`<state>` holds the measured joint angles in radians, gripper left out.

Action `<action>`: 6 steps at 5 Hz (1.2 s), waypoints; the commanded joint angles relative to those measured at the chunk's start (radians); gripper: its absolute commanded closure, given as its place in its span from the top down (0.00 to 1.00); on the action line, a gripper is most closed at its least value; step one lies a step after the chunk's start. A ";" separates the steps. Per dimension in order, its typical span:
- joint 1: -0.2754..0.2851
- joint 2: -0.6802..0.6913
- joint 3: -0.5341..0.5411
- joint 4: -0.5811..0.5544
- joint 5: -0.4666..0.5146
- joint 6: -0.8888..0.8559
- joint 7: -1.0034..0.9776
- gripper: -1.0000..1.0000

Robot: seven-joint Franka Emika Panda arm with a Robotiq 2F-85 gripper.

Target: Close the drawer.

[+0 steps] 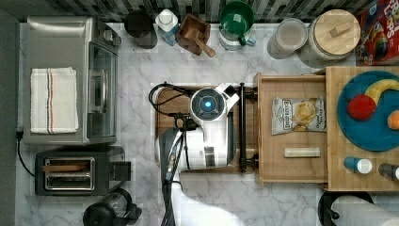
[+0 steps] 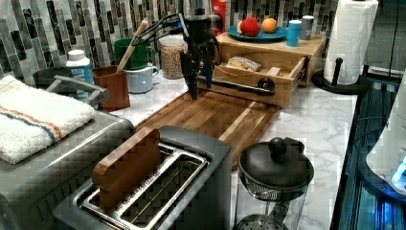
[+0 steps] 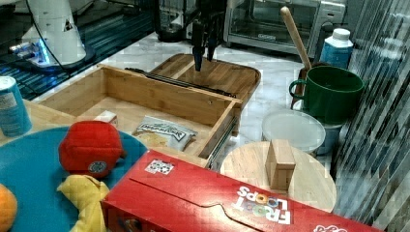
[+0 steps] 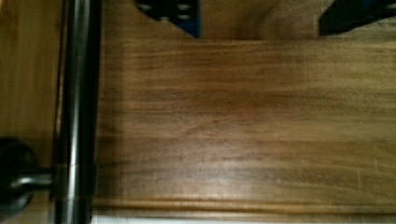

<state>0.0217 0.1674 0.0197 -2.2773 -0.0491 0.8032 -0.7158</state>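
- Standing pulled out past the gripper: wooden drawer, rigid, apparently light, chip bag inside.
- Contact point: black bar handle, just beside the spread fingers; likely slippery, push squarely.
- Beneath gripper: cutting board.

The drawer is a flat box of light wood with low walls. It is pulled open, sticking out toward the top view's left from under a wood slab. It sits right of the middle in the top view. A long black bar handle runs along its short front side. Inside lie a chip bag and a small pale stick.
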 commanded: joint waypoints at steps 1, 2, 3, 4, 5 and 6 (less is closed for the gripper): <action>-0.039 0.003 0.025 0.038 0.048 -0.025 -0.082 0.00; -0.046 -0.003 0.003 0.020 -0.014 0.014 -0.087 0.00; -0.068 0.021 -0.021 0.034 -0.024 0.045 -0.151 0.00; -0.101 0.040 -0.036 0.058 -0.016 0.031 -0.219 0.00; -0.133 0.052 -0.053 0.071 -0.006 0.045 -0.280 0.00; -0.156 0.063 -0.079 0.082 0.005 0.031 -0.324 0.00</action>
<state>-0.0741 0.2485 -0.0122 -2.2656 -0.0499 0.8413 -0.9424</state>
